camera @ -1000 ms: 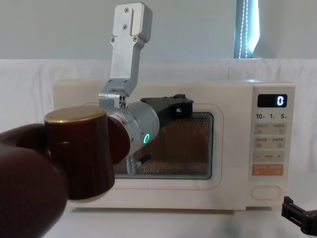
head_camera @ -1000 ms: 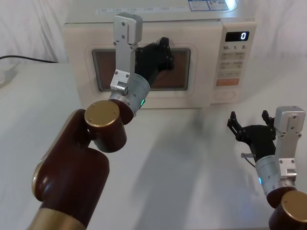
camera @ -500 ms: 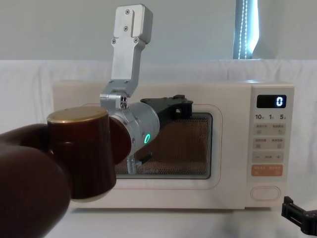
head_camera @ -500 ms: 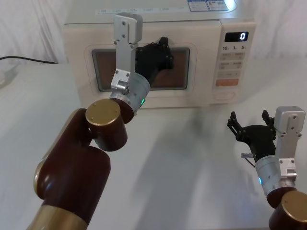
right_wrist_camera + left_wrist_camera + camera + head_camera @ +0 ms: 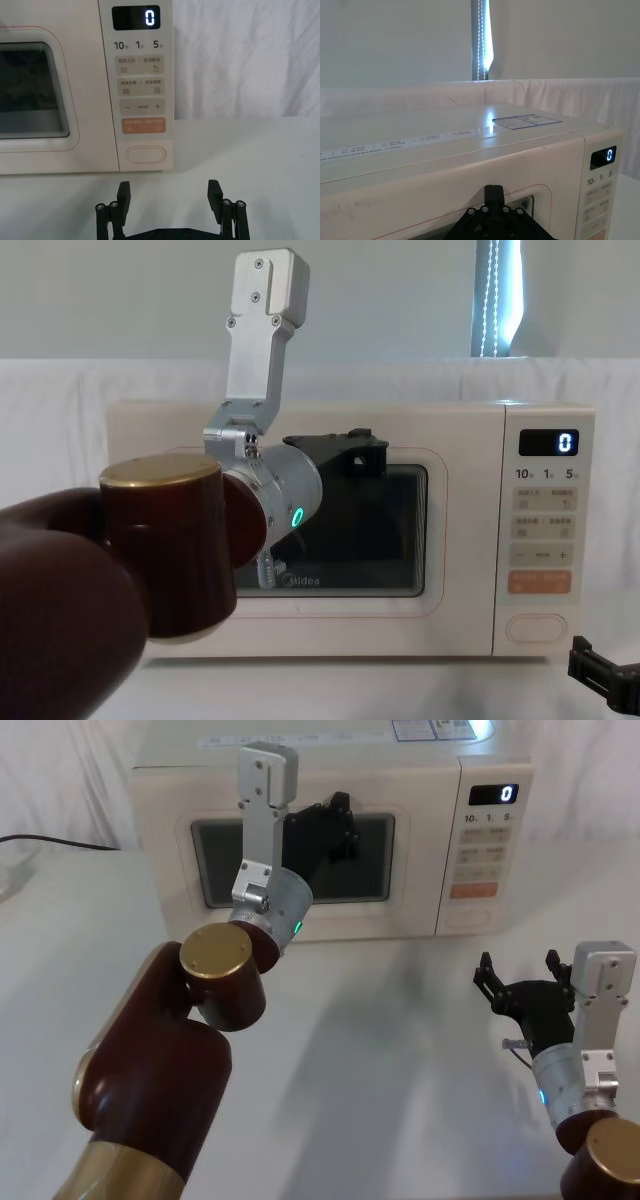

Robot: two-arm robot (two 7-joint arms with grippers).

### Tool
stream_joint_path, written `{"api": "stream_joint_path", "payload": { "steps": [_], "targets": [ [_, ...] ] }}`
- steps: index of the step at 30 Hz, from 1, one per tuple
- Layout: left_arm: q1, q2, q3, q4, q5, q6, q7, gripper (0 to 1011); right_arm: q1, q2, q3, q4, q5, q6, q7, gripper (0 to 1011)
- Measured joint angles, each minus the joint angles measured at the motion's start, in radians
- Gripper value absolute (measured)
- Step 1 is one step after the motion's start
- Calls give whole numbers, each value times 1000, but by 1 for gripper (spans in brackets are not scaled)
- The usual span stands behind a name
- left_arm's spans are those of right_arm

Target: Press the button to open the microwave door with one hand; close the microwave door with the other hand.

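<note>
The cream microwave (image 5: 330, 775) stands at the back of the table. The microwave door (image 5: 412, 870) lies flush with the body, and its window (image 5: 395, 530) is dark. My left gripper (image 5: 340, 825) rests against the upper part of the door window, fingers together, and shows in the chest view (image 5: 362, 454) too. The button (image 5: 145, 154) is the plain oblong key at the foot of the control strip (image 5: 470, 918). My right gripper (image 5: 169, 192) hovers low over the table, facing the button but well short of it, open and holding nothing (image 5: 520, 972).
The black display (image 5: 495, 795) shows a white "0". An orange key (image 5: 145, 125) sits just above the button. A black cable (image 5: 60, 843) runs along the table at the far left. White cloth hangs behind the microwave.
The door window has gone from lit reddish-brown to dark, and the door has swung the last bit flush. The left gripper moved slightly forward with it. The right arm has not moved.
</note>
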Motion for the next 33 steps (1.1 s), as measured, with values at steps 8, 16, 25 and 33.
{"api": "stream_joint_path", "payload": {
  "steps": [8, 16, 25, 33],
  "targets": [
    [6, -3, -5, -3, -2, -4, -3, 0, 0, 0, 0, 0, 0, 0, 0, 1000],
    [61, 10, -6, -76, -15, 23, -13, 0, 0, 0, 0, 0, 0, 0, 0, 1000],
    [140, 49, -17, -186, -37, 62, -20, 0, 0, 0, 0, 0, 0, 0, 0, 1000],
    [217, 96, -38, -287, -52, 95, -17, 0, 0, 0, 0, 0, 0, 0, 0, 1000]
  ]
}}
